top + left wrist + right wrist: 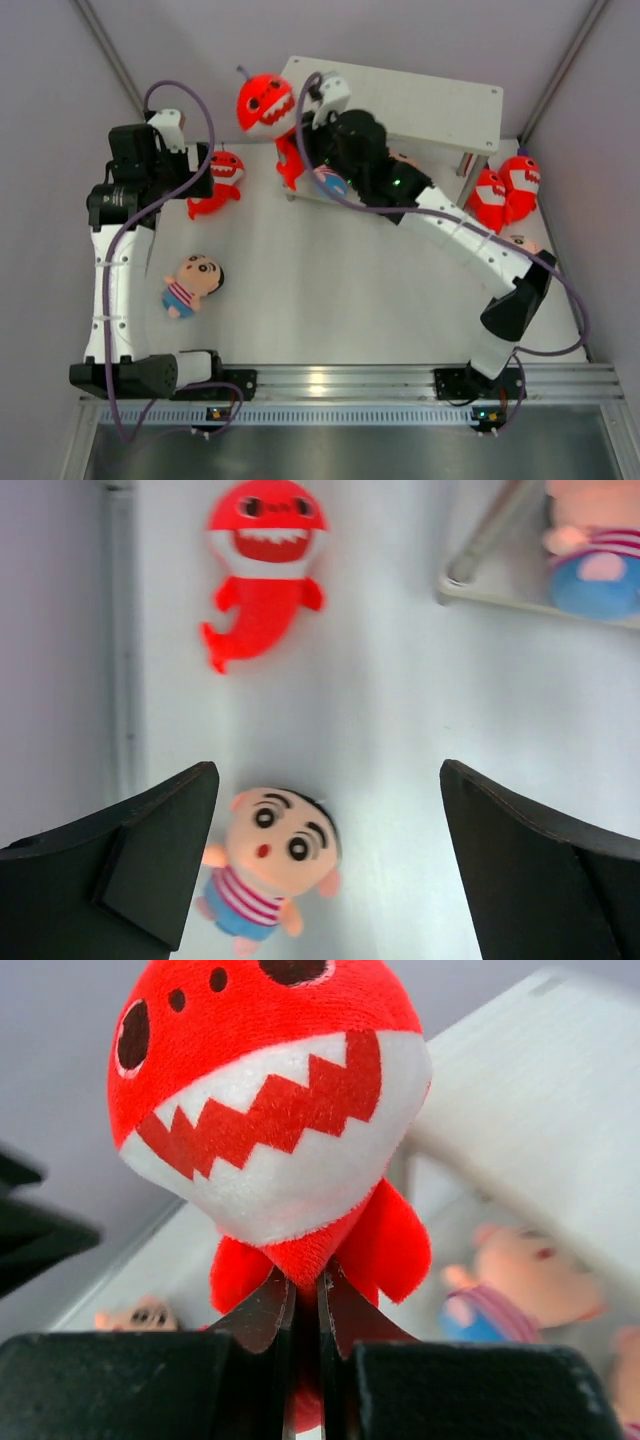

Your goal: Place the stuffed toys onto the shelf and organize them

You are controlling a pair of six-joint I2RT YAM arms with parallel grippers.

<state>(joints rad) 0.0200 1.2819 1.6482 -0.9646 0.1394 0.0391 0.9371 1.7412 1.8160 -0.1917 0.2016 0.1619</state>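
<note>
Two boy dolls point(590, 550) on shelf point(420, 100), right end effector point(305, 1310) pinching a shark point(266, 103), left end effector point(327, 775) spread; toys point(505, 190) wait at table point(330, 300) left and right edges.

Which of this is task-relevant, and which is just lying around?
Job: shelf; held shark in right hand; loose shark; shark pair; loose doll; shelved dolls.
Incidental: purple cables; aluminium rail.

worktop point(330, 300): flat, matte, pale white-grey | enclosure: plain lavender-grey panels, left wall point(40, 200), back wall point(400, 30), right wall point(612, 200) | corners: thin grey metal back-left strut point(105, 50) and back-right strut point(575, 50), both slanting | near edge: ribbed aluminium rail point(380, 380), soft glare at its middle | light: even, faint shadows
</note>
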